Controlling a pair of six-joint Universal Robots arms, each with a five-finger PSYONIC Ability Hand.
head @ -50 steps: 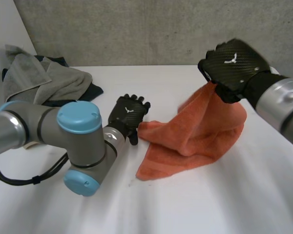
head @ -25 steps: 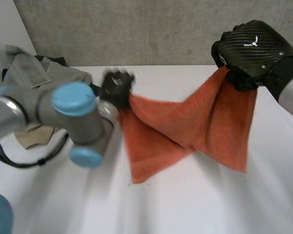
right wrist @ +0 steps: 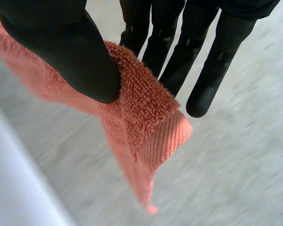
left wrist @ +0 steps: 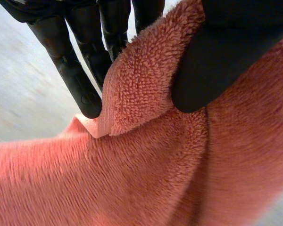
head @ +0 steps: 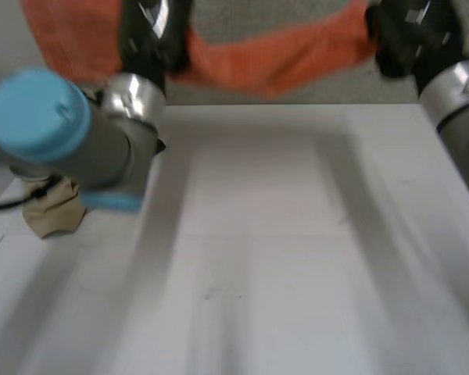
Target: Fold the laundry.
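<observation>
An orange terry towel hangs stretched between my two hands, high above the white table. My left hand pinches one corner of the towel between thumb and fingers. At the far right my right hand holds the opposite corner, pressed between its thumb and fingers. The cloth sags a little in the middle and part of it drapes behind my left arm.
A beige cloth lies at the table's left edge, partly behind my left arm. A grey concrete wall stands behind the table.
My left hand has risen sharply and my right a little, lifting the orange towel off the table and spreading it between them. My left hand, beside the towel a second ago, has closed on a corner.
</observation>
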